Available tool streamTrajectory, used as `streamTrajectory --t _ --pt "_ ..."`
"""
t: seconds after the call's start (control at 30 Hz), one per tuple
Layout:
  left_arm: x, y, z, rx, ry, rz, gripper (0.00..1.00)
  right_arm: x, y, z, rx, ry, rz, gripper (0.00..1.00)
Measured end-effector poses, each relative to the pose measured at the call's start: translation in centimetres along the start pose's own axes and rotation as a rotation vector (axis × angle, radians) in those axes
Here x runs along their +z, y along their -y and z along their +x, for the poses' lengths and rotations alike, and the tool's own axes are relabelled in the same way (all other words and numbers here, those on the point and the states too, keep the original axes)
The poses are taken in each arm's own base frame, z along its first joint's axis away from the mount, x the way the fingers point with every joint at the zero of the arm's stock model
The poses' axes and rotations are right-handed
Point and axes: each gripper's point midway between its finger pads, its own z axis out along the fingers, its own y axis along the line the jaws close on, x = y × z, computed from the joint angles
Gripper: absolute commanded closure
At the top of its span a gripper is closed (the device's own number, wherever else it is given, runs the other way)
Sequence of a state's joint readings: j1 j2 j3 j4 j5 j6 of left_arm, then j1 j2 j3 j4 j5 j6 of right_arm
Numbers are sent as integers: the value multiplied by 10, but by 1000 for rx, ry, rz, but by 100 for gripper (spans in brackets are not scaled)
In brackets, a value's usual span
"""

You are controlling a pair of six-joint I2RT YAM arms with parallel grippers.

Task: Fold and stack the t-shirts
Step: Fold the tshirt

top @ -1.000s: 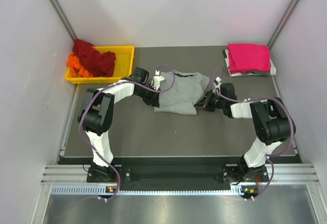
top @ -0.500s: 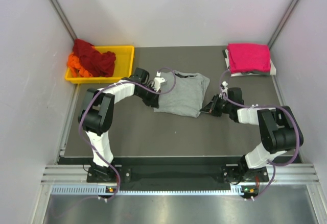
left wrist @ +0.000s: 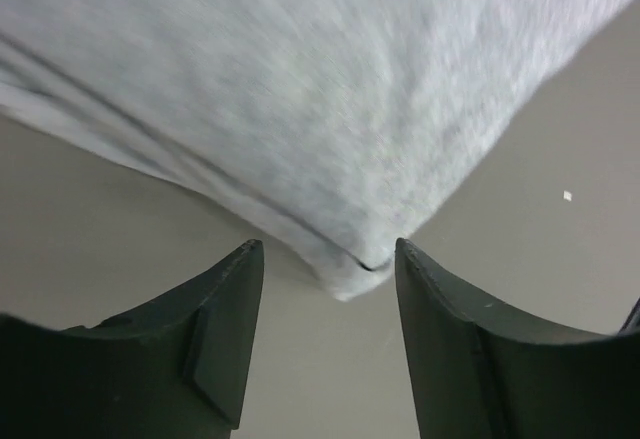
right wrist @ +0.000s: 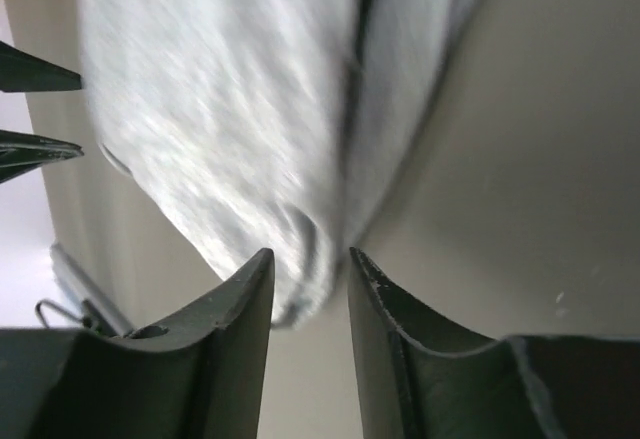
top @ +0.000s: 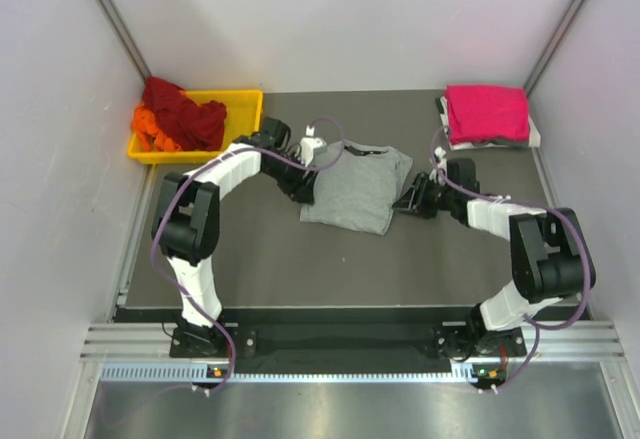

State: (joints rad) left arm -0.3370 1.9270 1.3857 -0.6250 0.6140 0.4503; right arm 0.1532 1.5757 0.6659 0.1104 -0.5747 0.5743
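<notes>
A light heather-grey t-shirt (top: 355, 189) lies folded on the dark table between the arms. My left gripper (top: 306, 179) sits at its left edge, jaws open. In the left wrist view a corner of the grey cloth (left wrist: 300, 89) lies just ahead of the left gripper (left wrist: 328, 251), untouched. My right gripper (top: 408, 202) is at the shirt's right edge, jaws apart. In the right wrist view the grey cloth's (right wrist: 220, 109) edge lies on the table just beyond the tips of the right gripper (right wrist: 310, 257). A folded magenta-pink t-shirt (top: 487, 111) lies at the back right.
A yellow tray (top: 246, 119) at the back left holds a crumpled dark red t-shirt (top: 185, 109) and an orange one (top: 150, 129). Under the pink shirt lies a folded white and dark piece (top: 530, 137). Grey walls close in both sides.
Both grippers have opened and let go of the grey shirt. The right gripper has moved right and back; the shirt's right side now lies flat.
</notes>
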Motion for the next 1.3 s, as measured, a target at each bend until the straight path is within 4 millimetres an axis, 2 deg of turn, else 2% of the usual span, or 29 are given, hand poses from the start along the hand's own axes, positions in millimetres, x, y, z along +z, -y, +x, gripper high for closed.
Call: streamTrajectory --t 0.13,0.23,0.33,0.43,0.53,0.63,0.67,0.73,0.77,0.8,0.9,1.13,1.3 --pt "-23 -23 -43 0 107 -73 40 -9 -26 -58 -113 120 7 60" --pt "-35 -47 -77 -33 188 -151 40 -13 -47 -103 -189 206 14 58" --pt "-31 -75 -106 -53 246 -215 39 -5 -57 -143 -241 257 35 54" --pt "-16 -94 -117 -71 263 -230 37 14 -50 -158 -258 246 65 53" --pt "3 -102 -115 -87 248 -226 38 38 -29 -153 -240 186 107 54" --pt "22 -105 -113 -92 227 -218 46 57 -8 -135 -210 111 140 55" --pt "27 -106 -112 -95 221 -215 61 62 -2 -128 -199 85 150 56" --pt "37 -106 -110 -105 213 -207 78 69 3 -116 -190 46 157 65" --pt "41 -105 -109 -108 207 -200 95 72 4 -111 -188 30 157 71" --pt "43 -104 -107 -116 204 -195 100 73 3 -109 -187 23 156 82" --pt "45 -103 -107 -117 205 -183 100 75 -1 -106 -191 14 141 97" --pt "44 -101 -110 -114 214 -173 100 72 0 -110 -195 32 161 100" --pt "39 -100 -114 -109 225 -180 100 57 -11 -123 -216 86 174 100"
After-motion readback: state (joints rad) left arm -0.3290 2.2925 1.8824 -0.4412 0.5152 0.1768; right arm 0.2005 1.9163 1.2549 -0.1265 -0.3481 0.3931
